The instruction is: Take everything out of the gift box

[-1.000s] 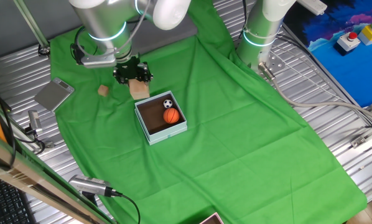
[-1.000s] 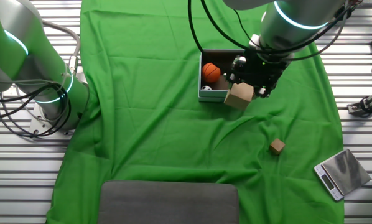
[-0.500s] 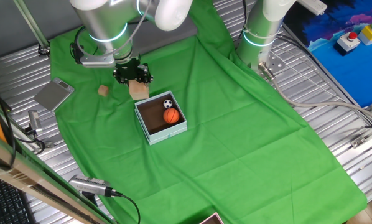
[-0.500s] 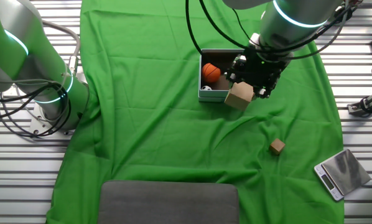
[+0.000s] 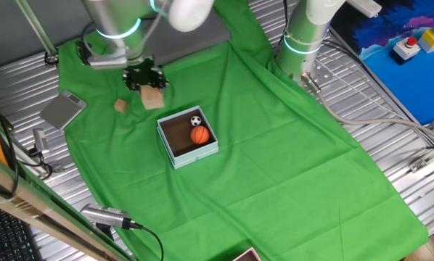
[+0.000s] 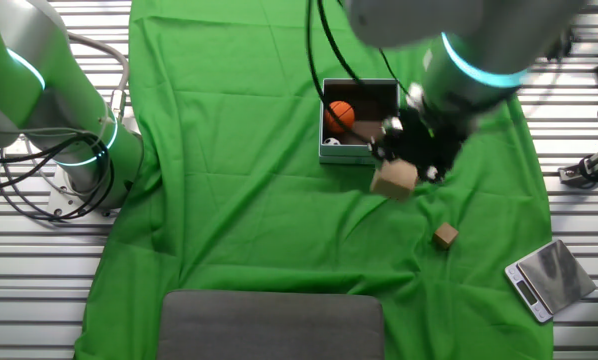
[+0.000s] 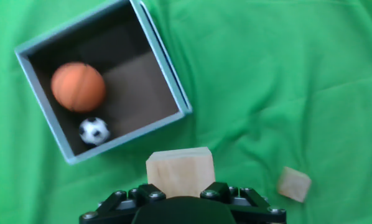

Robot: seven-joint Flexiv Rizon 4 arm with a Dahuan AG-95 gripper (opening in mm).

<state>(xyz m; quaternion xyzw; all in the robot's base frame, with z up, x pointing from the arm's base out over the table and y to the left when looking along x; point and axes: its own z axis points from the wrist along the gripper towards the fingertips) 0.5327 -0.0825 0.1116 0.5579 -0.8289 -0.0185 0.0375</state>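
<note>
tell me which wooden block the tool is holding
The larger wooden block, clamped in the tool; the smaller wooden block lies loose on the green cloth.

Jaws grip wooden block beside gift box; basketball inside; smaller block on cloth.

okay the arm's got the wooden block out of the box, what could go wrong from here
The wooden block in the end effector may be set down on the smaller block lying nearby on the cloth and tip. The basketball and soccer ball sit close together against the gift box wall, so fingers may nudge one while reaching for the other.
</note>
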